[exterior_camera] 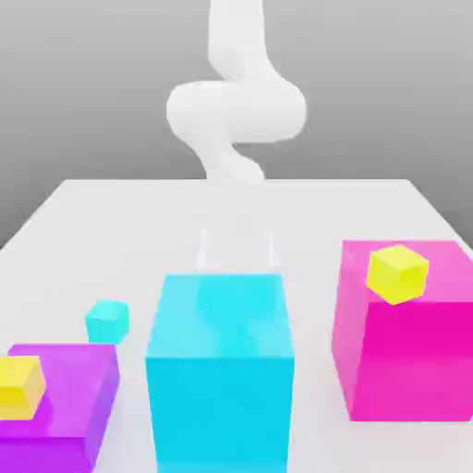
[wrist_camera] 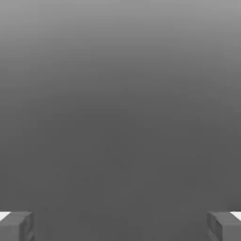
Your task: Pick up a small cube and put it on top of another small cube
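Note:
The small cyan cube [exterior_camera: 107,321] sits on the white table behind the purple block's right back corner. One small yellow cube [exterior_camera: 397,273] rests on top of the magenta block [exterior_camera: 406,342]. A second small yellow cube [exterior_camera: 18,388] lies on the purple block [exterior_camera: 69,397]. My gripper [exterior_camera: 238,249] is out of the exterior view, well apart from all the small cubes. In the hand view its fingertips [wrist_camera: 16,226] stand far apart with nothing between them, so the gripper [wrist_camera: 120,226] is open.
A large cyan block [exterior_camera: 222,369] stands in the front middle, directly in front of the arm's base. The purple block is at the exterior view's left front, the magenta one at its right. The white table [exterior_camera: 111,222] stretches behind them.

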Controlling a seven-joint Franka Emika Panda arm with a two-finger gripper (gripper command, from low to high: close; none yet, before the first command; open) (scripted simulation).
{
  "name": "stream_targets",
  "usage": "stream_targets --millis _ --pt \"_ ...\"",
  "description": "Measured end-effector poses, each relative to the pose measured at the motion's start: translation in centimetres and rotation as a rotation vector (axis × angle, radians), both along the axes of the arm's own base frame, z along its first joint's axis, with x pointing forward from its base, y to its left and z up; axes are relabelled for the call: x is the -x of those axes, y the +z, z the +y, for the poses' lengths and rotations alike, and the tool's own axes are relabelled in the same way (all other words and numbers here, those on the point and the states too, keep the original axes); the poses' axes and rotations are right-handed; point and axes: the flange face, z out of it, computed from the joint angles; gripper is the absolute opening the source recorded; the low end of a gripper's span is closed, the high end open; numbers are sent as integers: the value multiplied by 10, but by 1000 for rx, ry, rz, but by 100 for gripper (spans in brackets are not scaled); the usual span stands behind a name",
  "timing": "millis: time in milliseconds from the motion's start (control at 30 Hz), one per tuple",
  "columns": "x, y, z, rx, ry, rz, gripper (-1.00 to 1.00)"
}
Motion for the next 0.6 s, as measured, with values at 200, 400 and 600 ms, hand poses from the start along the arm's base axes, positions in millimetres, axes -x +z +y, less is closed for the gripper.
stream_targets --millis 200,400,600 --pt "-29 -149 -88 -182 -418 183 0" --pt "13 -296 -165 -366 -864 336 0" --pt "101 -417 -198 -540 -1308 463 0"
